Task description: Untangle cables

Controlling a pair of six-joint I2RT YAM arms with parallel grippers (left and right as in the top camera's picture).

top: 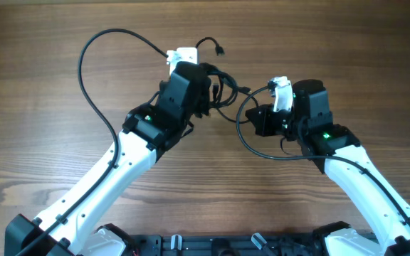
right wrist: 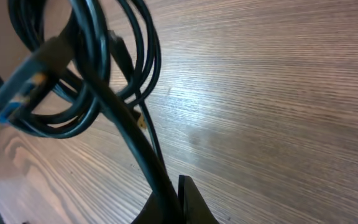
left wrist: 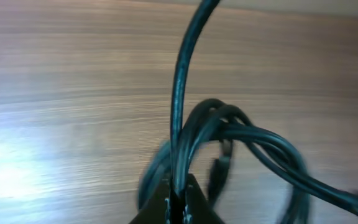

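The cables (top: 221,87) hang as a knot of thin black loops above the wooden table between my two arms, and one loose end with a small plug (top: 219,50) pokes out toward the far side. My left gripper (top: 188,64) stands at the knot's left edge. In the left wrist view the left gripper (left wrist: 178,202) is shut on one black strand that rises away, with the loops (left wrist: 235,127) just to its right. My right gripper (top: 279,101) is on the knot's right. The right gripper (right wrist: 174,200) is shut on a strand leading to the tangle (right wrist: 92,68), where a blue-tipped plug (right wrist: 20,84) shows.
A thicker black lead (top: 84,64) attached to the left arm sweeps out in a wide loop to the left. A similar lead (top: 242,128) curls beside the right arm. The arms' black base (top: 205,245) runs along the near edge.
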